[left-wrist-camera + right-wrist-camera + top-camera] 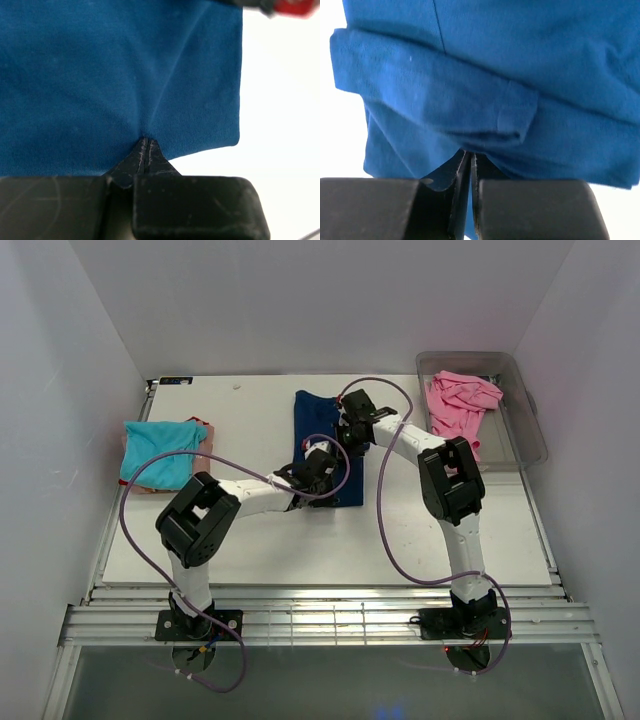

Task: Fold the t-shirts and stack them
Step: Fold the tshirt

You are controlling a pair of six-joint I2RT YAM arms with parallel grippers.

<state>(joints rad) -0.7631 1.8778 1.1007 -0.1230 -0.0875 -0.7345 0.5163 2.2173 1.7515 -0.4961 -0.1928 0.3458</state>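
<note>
White table (260,540), enclosed by white walls (70,360), carries both arms. At the elbow the left arm (215,510) bends and reaches toward table centre. The left gripper (318,466) sits on the near half of the navy t-shirt (312,410). From the other side the right arm (450,480) reaches in, and the right gripper (352,425) sits near the shirt's right edge, farther back.

Count:
- Two arms.
- One navy t-shirt, folded, at table centre.
- One turquoise t-shirt (160,450) at left, lying on pink cloth (150,486).
- One pink t-shirt (460,400) inside one clear tub (530,430) at right.

Only the wrist views show the grip: each pair of jaws is closed, pinching a fold of navy cloth. Only the overhead view shows the other shirts and the tub.
</note>
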